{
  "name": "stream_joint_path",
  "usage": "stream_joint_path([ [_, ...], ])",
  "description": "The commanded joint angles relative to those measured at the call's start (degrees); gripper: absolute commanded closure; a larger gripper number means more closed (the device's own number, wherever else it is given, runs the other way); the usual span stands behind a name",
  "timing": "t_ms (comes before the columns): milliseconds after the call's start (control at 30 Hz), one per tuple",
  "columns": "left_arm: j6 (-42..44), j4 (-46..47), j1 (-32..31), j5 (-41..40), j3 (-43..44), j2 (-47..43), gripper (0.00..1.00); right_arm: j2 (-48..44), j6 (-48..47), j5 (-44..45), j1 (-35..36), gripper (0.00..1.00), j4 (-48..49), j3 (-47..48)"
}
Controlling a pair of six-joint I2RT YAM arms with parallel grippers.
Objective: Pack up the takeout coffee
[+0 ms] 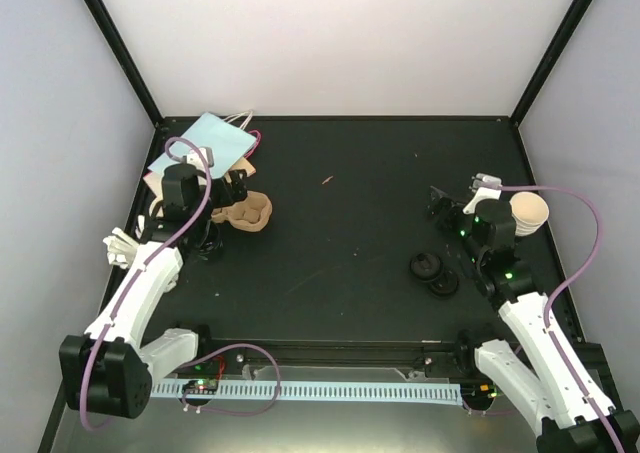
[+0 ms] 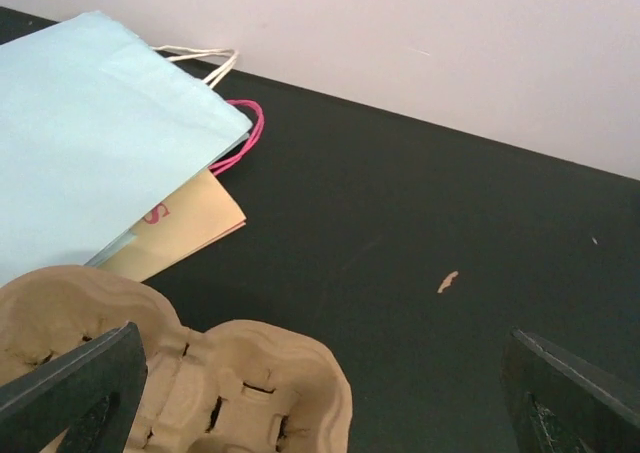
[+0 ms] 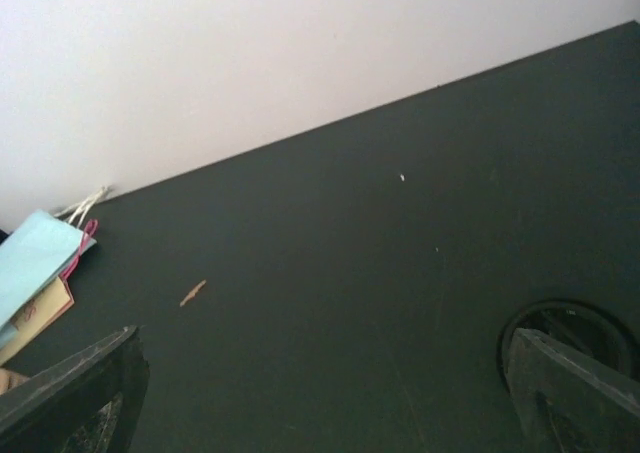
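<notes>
The left gripper (image 2: pixel 322 373) is wide open and holds nothing. It hangs just over the edge of the brown pulp cup tray (image 2: pixel 215 388), which sits on the left side of the black table (image 1: pixel 350 193). One black finger (image 2: pixel 85 378) is over the tray and the other is out over bare table.

Just behind the tray lies a light blue paper bag (image 2: pixel 90 163), flat on its side. It lies on top of a tan paper bag with pink handles (image 2: pixel 195 223).

The right gripper (image 3: pixel 320 373) is wide open too, with nothing in it. It hangs low over the right side of the table. Two black round lids (image 1: pixel 433 271) lie close together near it. A pale paper cup (image 1: pixel 530 213) sits at the right edge, just beside the right arm.

A little brown scrap (image 3: pixel 193 292) lies near the middle back of the table.
</notes>
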Motion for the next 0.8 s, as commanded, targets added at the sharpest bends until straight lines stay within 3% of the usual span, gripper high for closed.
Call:
stream_joint_path([
  [0,-1.5,0.1,0.9,-2.5,4.1,2.8,0.01,-1.2,1.0,-2.4,0.1,0.0,-6.1,0.8],
  [167,-3.3,-3.2,3.6,3.3,9.7,8.5,0.01,0.2,3.3,-5.7,0.1,0.0,-10.0,3.4],
  [367,-6.1,1.6,5.4,12.2,6.9,9.3,0.01,1.4,-0.4,-7.1,0.1,0.0,-10.9,2.6],
  [567,-8.3,10.0,6.9,7.3,0.2,6.3,0.01,-1.7,-3.1,-9.3,0.1,0.0,-7.5,-0.5],
  [767,1.2,-4.9,7.2,5.9,14.6,19.7,0.02,-0.2,-3.9,-12.7,0.1,0.0,-8.1,1.6],
])
